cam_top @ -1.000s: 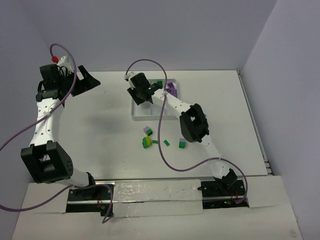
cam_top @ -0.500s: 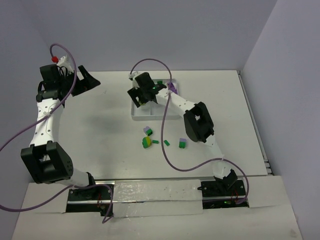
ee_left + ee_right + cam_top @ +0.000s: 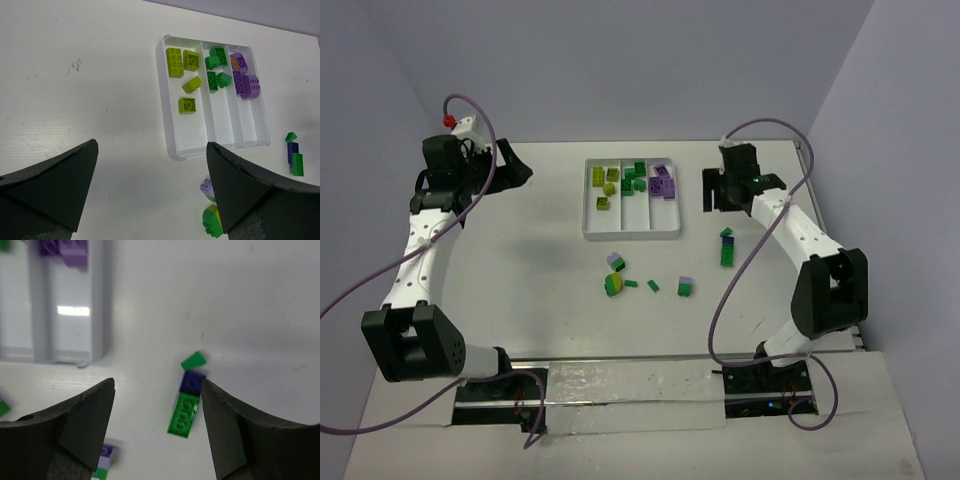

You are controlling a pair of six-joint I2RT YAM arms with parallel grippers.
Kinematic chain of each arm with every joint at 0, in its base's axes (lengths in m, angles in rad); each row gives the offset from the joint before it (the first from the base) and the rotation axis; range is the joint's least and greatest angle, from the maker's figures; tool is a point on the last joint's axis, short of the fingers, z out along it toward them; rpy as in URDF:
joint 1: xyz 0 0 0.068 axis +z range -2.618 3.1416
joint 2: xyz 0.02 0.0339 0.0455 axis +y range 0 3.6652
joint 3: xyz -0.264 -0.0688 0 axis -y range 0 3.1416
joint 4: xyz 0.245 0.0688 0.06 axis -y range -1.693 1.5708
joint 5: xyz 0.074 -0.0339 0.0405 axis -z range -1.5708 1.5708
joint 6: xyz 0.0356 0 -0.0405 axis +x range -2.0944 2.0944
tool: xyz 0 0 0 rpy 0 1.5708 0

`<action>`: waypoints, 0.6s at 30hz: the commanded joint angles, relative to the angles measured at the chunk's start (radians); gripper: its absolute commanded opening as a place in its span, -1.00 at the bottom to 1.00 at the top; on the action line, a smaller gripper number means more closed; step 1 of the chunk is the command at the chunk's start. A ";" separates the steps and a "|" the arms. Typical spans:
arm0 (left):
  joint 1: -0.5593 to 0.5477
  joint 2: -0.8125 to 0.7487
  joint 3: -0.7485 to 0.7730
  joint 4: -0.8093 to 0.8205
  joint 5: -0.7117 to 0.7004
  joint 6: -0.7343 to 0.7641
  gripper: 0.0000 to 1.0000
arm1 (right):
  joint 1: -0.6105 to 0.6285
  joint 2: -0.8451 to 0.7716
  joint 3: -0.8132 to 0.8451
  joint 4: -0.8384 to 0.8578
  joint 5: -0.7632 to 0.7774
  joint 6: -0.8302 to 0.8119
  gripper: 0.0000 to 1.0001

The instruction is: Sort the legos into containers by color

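Note:
The white tray (image 3: 631, 235) holds yellow-green legos (image 3: 604, 181) in its left compartment, green legos (image 3: 638, 178) in the middle one and purple legos (image 3: 663, 182) in the right one. It also shows in the left wrist view (image 3: 170, 150). A green brick joined to a dark purple one (image 3: 187, 405) lies right of the tray, with a small green piece (image 3: 193, 360) beside it. My right gripper (image 3: 157, 385) hangs open and empty above them, as the top view (image 3: 720, 195) shows. My left gripper (image 3: 515, 172) is open and empty, left of the tray.
Loose legos lie in front of the tray: a lilac-on-green stack (image 3: 616, 262), a yellow-and-green round piece (image 3: 613, 284), two small green pieces (image 3: 642, 285) and a purple-on-green stack (image 3: 685, 287). Walls close the back and right sides.
My right arm has swung from over the tray's left part to the table right of the tray, so the tray's contents now show. My left gripper has shifted slightly right.

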 commanded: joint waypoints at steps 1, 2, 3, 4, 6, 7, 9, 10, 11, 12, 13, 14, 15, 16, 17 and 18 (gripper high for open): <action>-0.005 0.012 0.020 0.051 -0.049 0.016 0.99 | 0.020 0.049 -0.110 -0.120 0.042 0.079 0.51; -0.006 0.017 0.024 0.046 -0.050 0.017 0.98 | 0.016 0.056 -0.131 -0.120 0.021 0.083 0.50; -0.006 0.019 0.027 0.044 -0.053 0.018 0.98 | 0.013 0.063 -0.143 -0.119 0.010 0.085 0.50; -0.006 0.020 0.028 0.043 -0.054 0.019 0.98 | 0.013 0.070 -0.147 -0.119 0.007 0.088 0.49; -0.007 0.017 0.024 0.045 -0.061 0.022 0.98 | 0.010 0.084 -0.153 -0.116 0.010 0.089 0.48; -0.007 0.016 0.022 0.044 -0.063 0.025 0.98 | 0.006 0.097 -0.153 -0.115 0.014 0.091 0.47; -0.007 0.014 0.016 0.042 -0.070 0.028 0.98 | -0.007 0.122 -0.150 -0.117 0.022 0.098 0.43; -0.007 0.014 0.014 0.042 -0.070 0.029 0.99 | -0.015 0.132 -0.148 -0.120 0.023 0.101 0.41; -0.007 0.015 0.013 0.043 -0.071 0.029 0.98 | -0.021 0.138 -0.146 -0.122 0.025 0.102 0.40; -0.007 0.016 0.011 0.044 -0.070 0.029 0.98 | -0.028 0.143 -0.146 -0.122 0.024 0.103 0.38; -0.007 0.019 0.010 0.046 -0.068 0.029 0.98 | -0.034 0.147 -0.145 -0.122 0.021 0.104 0.36; -0.007 0.021 0.010 0.046 -0.066 0.028 0.98 | -0.037 0.150 -0.144 -0.123 0.019 0.104 0.36; -0.007 0.024 0.010 0.046 -0.065 0.027 0.98 | -0.039 0.151 -0.145 -0.125 0.021 0.104 0.36; -0.007 0.027 0.012 0.046 -0.064 0.025 0.98 | -0.042 0.153 -0.146 -0.126 0.022 0.104 0.35; -0.007 0.031 0.014 0.046 -0.061 0.025 0.99 | -0.045 0.152 -0.146 -0.128 0.021 0.104 0.35; -0.007 0.034 0.015 0.045 -0.059 0.024 0.99 | -0.049 0.150 -0.149 -0.128 0.019 0.104 0.35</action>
